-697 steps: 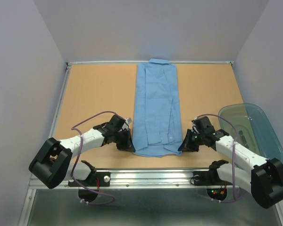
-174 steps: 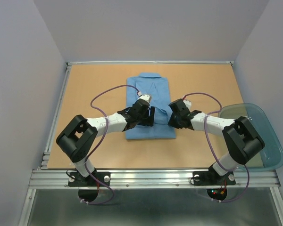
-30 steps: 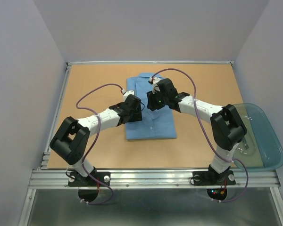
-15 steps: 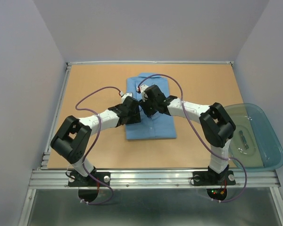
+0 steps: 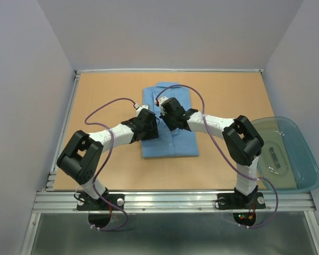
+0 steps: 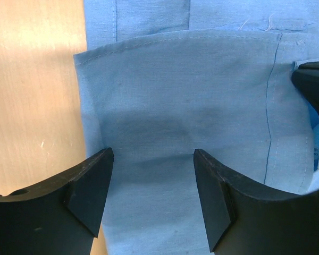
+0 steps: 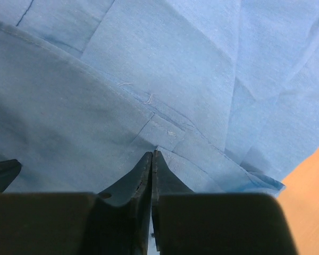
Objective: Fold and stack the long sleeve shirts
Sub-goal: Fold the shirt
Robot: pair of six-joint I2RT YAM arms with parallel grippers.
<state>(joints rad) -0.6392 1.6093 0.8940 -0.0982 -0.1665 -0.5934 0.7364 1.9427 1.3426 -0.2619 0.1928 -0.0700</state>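
Two sets of jaws are working over the one light blue shirt [image 5: 170, 144], which is lying folded into a rectangle, collar toward the far wall, in the middle of the bench [image 5: 103, 79]. The left gripper [image 6: 151, 159] is hanging low over the shirt's left part with its jaws standing wide apart, gripping nothing. A hemmed flap of cloth is showing in the gap, and whether the tips are touching it I cannot tell. The right gripper [image 7: 152, 155] is reaching in just beside the left one, its jaws pressed together with the tips down at a stitched fold edge. Whether any cloth is being nipped there I cannot tell. From overhead, both grippers and their arms are covering the shirt's middle, hiding the folds beneath, and purple cables [image 5: 114, 101] are looping above the bench. One dark fingertip of the right gripper is poking into the left wrist view at its right edge. Off to the right, a translucent teal tub [image 5: 307, 159] is sitting at the bench's edge, well apart from the shirt, holding a small object [image 5: 274, 158] too blurry to name.
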